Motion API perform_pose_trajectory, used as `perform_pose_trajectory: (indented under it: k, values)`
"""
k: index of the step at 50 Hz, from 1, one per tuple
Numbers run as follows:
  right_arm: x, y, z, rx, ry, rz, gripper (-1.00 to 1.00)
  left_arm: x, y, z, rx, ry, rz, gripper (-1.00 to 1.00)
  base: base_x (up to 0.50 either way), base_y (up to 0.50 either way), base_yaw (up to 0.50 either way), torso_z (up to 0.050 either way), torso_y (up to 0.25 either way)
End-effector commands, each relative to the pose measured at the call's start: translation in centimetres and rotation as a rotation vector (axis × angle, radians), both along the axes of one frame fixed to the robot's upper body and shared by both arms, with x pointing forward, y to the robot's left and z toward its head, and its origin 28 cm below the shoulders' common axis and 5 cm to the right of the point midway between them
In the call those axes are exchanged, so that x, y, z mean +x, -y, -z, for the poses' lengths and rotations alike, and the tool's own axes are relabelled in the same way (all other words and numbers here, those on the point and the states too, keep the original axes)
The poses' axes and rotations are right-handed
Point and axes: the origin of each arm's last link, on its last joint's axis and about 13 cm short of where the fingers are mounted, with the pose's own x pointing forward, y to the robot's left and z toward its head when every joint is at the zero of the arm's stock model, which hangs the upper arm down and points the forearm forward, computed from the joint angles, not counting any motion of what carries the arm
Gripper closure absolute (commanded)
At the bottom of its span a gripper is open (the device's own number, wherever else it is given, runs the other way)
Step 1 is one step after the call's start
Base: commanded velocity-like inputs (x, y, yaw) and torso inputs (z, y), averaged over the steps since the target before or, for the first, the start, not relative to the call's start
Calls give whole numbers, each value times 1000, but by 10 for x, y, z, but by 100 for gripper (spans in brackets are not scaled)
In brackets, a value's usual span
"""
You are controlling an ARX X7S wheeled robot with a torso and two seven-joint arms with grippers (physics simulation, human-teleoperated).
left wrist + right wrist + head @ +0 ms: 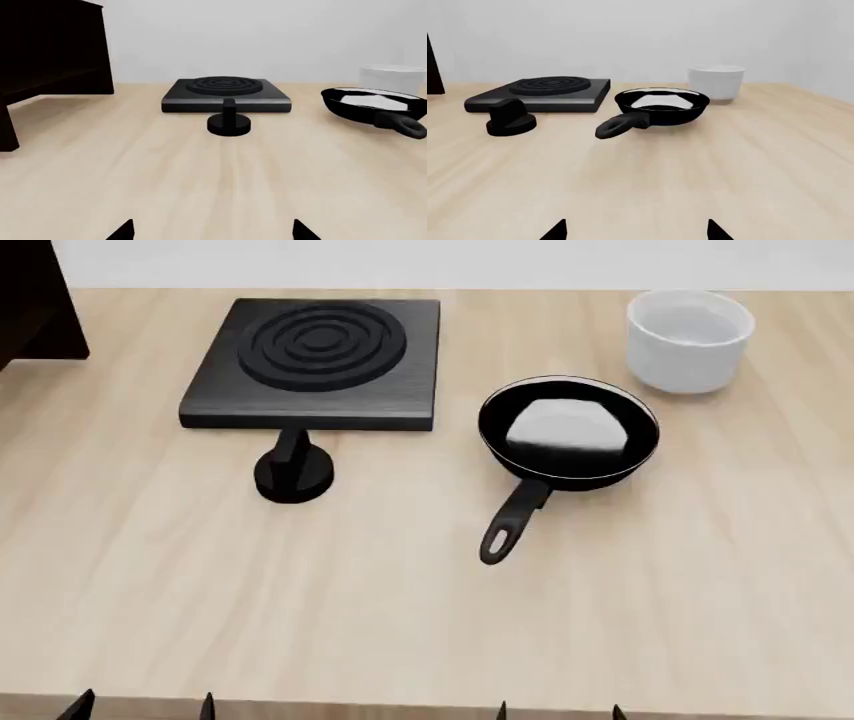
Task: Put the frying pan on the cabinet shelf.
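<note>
Fingertips of both grippers show only as dark points at the near edge of the table [400,640] in the head view: the left gripper [143,706] and the right gripper [559,710] each have their two tips standing apart with nothing between them, and both sit well short of the frying pan [569,430]. Taking that pan as the landmark, it rests flat on the wood with its long looped handle [513,521] pointing back toward the robot; the white cup [689,340] stands just beyond it on the robot's right, the square burner plate [316,362] lies to its left, and a round black knob [294,472] sits just in front of that plate. The dark cabinet [50,60] stands farther left still, past the burner. To start well, I would judge the right gripper best placed: close across the handle near the bowl, lift level, and carry it over the burner toward the shelf without clipping the cup. No brand, label or writing is readable anywhere.
</note>
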Motion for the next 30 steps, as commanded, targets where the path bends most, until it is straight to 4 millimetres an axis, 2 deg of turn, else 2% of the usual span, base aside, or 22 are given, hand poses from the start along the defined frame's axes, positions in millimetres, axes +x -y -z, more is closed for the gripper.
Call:
perform_pose_trajectory:
  k: [1, 8, 20, 24, 26, 30]
  values:
    - [0, 0, 0, 0, 0, 0, -100, 0, 0, 0, 0, 0, 0, -100, 0, 0, 0, 0, 0]
    - [7, -1, 5, -7, -4, -6, -100, -1, 1, 1, -15, -9, 7, -100, 0, 0, 0, 0, 0]
    - [6, -1, 7, -13, -6, -9, -100, -2, 2, -2, 17, -1, 16, -100, 0, 0, 0, 0, 0]
    - [6, -1, 7, -13, -4, -8, -100, -1, 0, 3, 17, -33, -9, -100, 0, 0, 0, 0, 0]
    - [6, -1, 6, -41, 9, -12, -100, -2, -2, 1, 4, -5, -18, -100, 0, 0, 0, 0, 0]
    - [5, 0, 4, -33, 7, -8, -100, -5, -1, -2, 87, 63, 18, -100, 0, 0, 0, 10, 0]
